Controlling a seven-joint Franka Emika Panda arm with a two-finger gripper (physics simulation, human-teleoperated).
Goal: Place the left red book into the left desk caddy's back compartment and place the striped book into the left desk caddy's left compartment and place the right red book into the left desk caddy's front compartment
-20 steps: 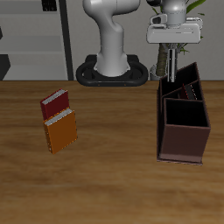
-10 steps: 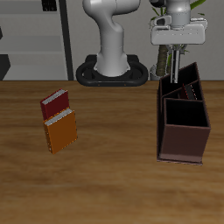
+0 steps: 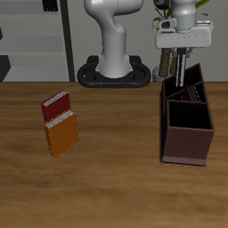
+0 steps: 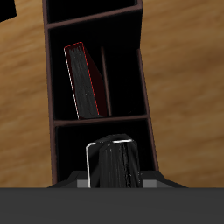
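You'll see an orange book standing upright on the wooden table, at nine o'clock from centre.

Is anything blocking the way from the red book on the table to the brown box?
Nothing visible: bare table lies between the left red book and the right desk caddy. The orange book stands nearer the front edge, off that path. The tool holds the striped book over the caddy.
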